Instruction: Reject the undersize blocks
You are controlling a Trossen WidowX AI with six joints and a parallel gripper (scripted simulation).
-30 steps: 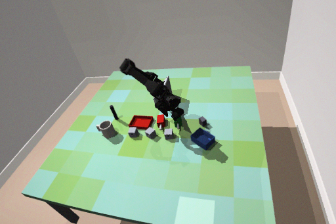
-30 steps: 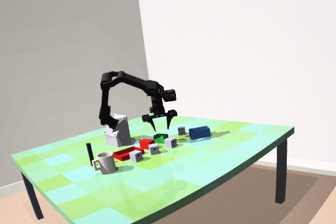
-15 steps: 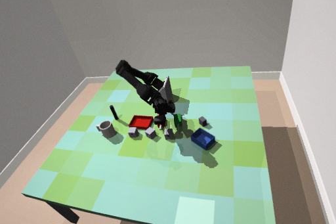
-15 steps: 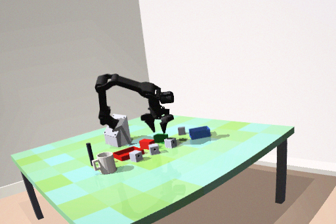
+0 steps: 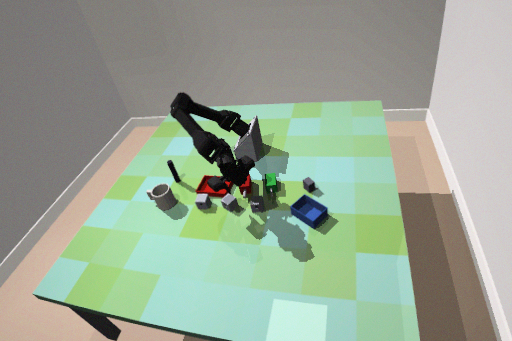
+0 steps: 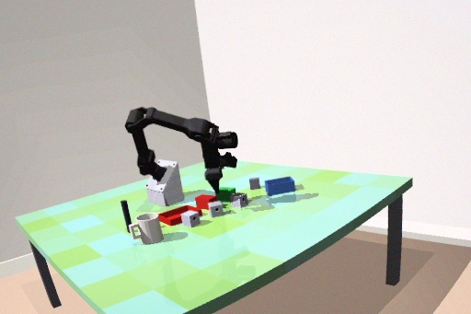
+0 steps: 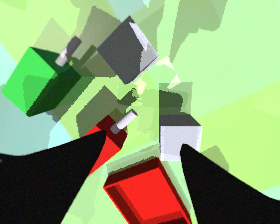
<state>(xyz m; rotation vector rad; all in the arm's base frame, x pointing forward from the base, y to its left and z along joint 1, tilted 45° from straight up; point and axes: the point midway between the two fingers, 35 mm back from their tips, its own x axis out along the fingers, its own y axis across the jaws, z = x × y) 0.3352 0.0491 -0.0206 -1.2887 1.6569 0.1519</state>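
Above the desk (image 5: 210, 277) (image 6: 184, 273) (image 7: 241, 60), the end effector (image 5: 227, 184) (image 6: 214, 191) (image 7: 143, 141), fingers apart and empty, should align squarely with its chosen block before descending, avoiding the red gauge (image 5: 245, 185) (image 6: 205, 202) (image 7: 105, 150).
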